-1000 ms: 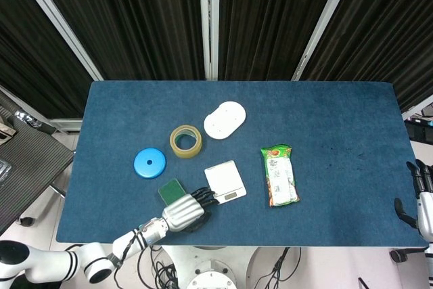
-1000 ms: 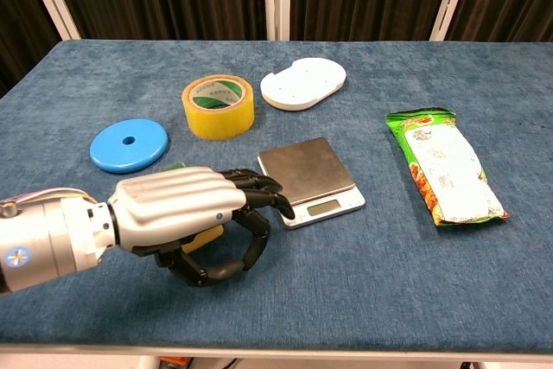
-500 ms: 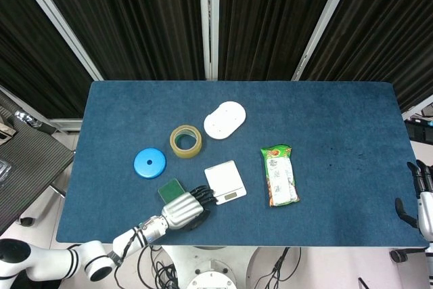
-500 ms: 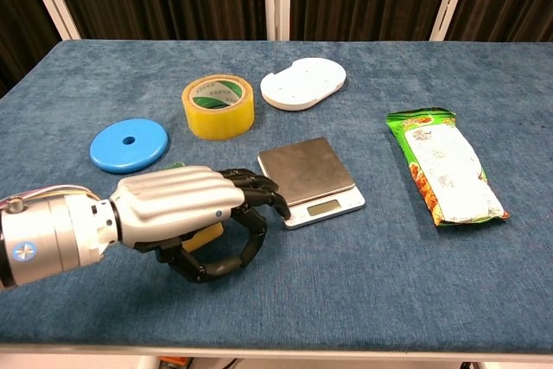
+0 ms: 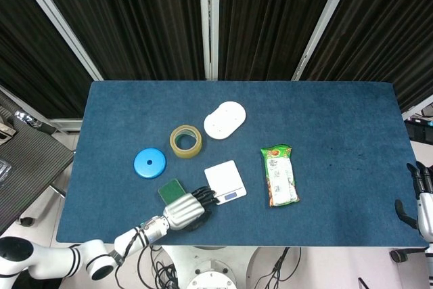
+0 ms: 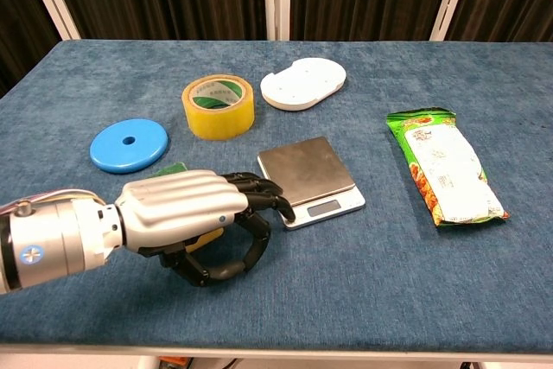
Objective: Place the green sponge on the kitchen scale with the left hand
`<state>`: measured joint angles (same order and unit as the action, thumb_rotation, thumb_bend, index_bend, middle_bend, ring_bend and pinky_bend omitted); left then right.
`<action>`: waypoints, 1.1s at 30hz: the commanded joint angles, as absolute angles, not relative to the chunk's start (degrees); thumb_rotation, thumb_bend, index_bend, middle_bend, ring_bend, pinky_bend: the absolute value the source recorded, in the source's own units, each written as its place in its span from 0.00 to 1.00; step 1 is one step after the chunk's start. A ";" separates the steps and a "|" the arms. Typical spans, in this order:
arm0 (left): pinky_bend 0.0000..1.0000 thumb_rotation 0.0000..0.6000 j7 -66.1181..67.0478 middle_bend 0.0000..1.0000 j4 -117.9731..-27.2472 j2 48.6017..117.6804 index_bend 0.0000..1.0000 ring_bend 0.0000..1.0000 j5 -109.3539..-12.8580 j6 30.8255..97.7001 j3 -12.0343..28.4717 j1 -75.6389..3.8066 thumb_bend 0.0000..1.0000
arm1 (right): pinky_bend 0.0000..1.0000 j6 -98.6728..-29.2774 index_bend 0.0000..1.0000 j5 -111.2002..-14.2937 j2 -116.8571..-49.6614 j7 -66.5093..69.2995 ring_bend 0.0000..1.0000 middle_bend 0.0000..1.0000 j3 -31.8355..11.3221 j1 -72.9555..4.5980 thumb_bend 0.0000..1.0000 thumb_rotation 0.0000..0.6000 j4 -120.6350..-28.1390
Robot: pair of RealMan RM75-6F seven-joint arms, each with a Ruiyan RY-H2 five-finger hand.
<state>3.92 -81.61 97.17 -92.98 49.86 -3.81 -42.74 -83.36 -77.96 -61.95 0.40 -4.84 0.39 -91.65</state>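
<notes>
The green sponge (image 5: 170,189), green on top and yellow underneath (image 6: 204,238), lies on the blue table near the front edge, just left of the kitchen scale (image 5: 225,183). My left hand (image 6: 186,209) lies over the sponge with its fingers (image 6: 257,189) reaching past it to the scale's near left corner and the thumb below. Only the sponge's green back edge (image 6: 168,168) and a yellow strip show in the chest view. In the head view my left hand (image 5: 184,208) sits at the sponge's near right side. The scale's steel plate (image 6: 305,169) is bare. My right hand (image 5: 422,202) hangs off the table's right edge, holding nothing.
A yellow tape roll (image 6: 218,105) and a blue disc (image 6: 129,144) stand behind my left hand. Further back lies a white oval board (image 6: 303,82). A green snack packet (image 6: 446,174) rests right of the scale.
My left hand has shifted slightly over the sponge, and a little more of the sponge's green back edge shows. The scale's display looks bluish now. The right hand has not moved.
</notes>
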 commanded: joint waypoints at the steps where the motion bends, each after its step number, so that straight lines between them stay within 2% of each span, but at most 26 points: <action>1: 0.00 1.00 3.90 0.12 -81.52 97.09 0.63 0.00 -92.35 49.18 -3.58 -43.10 0.48 | 0.00 -83.18 0.00 -77.91 -62.04 0.47 0.00 0.00 -4.81 0.33 0.33 1.00 -91.49; 10: 0.00 1.00 3.88 0.12 -81.27 97.21 0.63 0.00 -90.86 47.77 -3.92 -43.41 0.48 | 0.00 -82.21 0.00 -77.59 -62.51 0.82 0.00 0.00 -4.66 0.07 0.33 1.00 -90.63; 21: 0.00 1.00 2.25 0.11 -85.87 93.34 0.63 0.00 -92.79 55.54 -2.28 -41.83 0.48 | 0.00 -82.39 0.00 -77.84 -62.76 0.77 0.00 0.00 -4.63 0.06 0.33 1.00 -90.60; 24: 0.00 1.00 1.01 0.10 -87.61 91.80 0.59 0.00 -92.44 57.53 -2.16 -40.72 0.47 | 0.00 -82.36 0.00 -77.91 -63.01 0.63 0.00 0.00 -4.65 -0.04 0.33 1.00 -90.57; 25: 0.00 1.00 0.52 0.10 -87.95 91.48 0.55 0.00 -92.26 57.95 -2.23 -40.38 0.47 | 0.00 -82.36 0.00 -77.93 -63.08 0.57 0.00 0.00 -4.68 -0.08 0.33 1.00 -90.58; 27: 0.01 1.00 -0.80 0.09 -88.71 90.84 0.39 0.00 -91.04 57.90 -2.55 -39.65 0.41 | 0.00 -82.32 0.00 -77.93 -63.22 0.35 0.00 0.00 -4.73 -0.19 0.33 1.00 -90.60; 29: 0.02 1.00 -1.58 0.07 -89.48 90.34 0.14 0.00 -89.55 57.58 -2.73 -38.97 0.24 | 0.00 -82.32 0.00 -78.01 -63.32 0.19 0.00 0.00 -4.75 -0.28 0.33 1.00 -90.70; 30: 0.02 1.00 -1.56 0.07 -89.58 90.33 0.07 0.00 -89.17 57.84 -2.79 -38.57 0.17 | 0.00 -82.35 0.00 -78.08 -63.36 0.10 0.00 0.00 -4.74 -0.30 0.33 1.00 -90.76; 31: 0.03 1.00 -1.30 0.07 -89.57 90.34 0.03 0.00 -88.83 58.14 -2.87 -38.15 0.10 | 0.00 -82.39 0.00 -78.16 -63.39 -0.02 0.00 0.00 -4.72 -0.32 0.33 1.00 -90.81; 33: 0.04 1.00 -0.24 0.07 -89.65 90.29 0.02 0.00 -87.88 58.60 -3.12 -37.20 0.04 | 0.00 -82.46 0.00 -78.25 -63.39 -0.22 0.00 0.00 -4.69 -0.32 0.33 1.00 -90.89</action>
